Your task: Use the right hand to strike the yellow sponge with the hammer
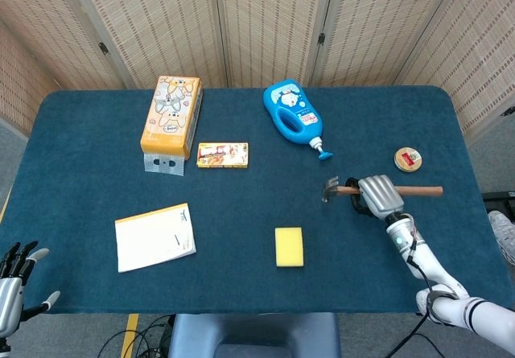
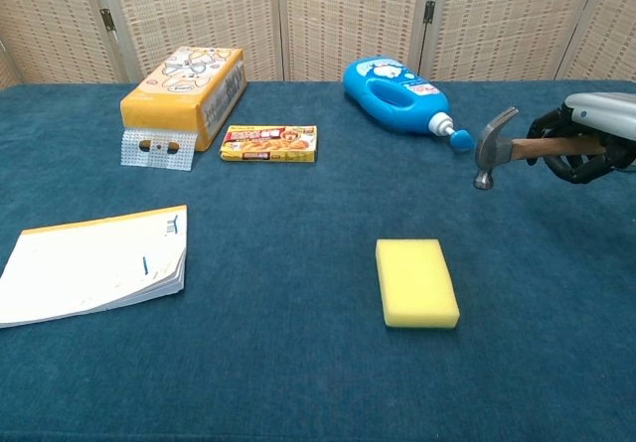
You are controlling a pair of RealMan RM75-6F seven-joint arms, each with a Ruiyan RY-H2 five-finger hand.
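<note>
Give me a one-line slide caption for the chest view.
Right hand holds the hammer raised above the table, right of and beyond the yellow sponge, not yet struck.

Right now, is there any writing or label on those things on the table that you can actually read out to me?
None can be read.
Orange box: cartoon print, lettering blurred.
Small flat packet: print too small.
Blue bottle: label blurred.
Round tin: red mark, unreadable.
Notepad: a faint blue mark, no legible words.
Yellow sponge and hammer: no text visible.
</note>
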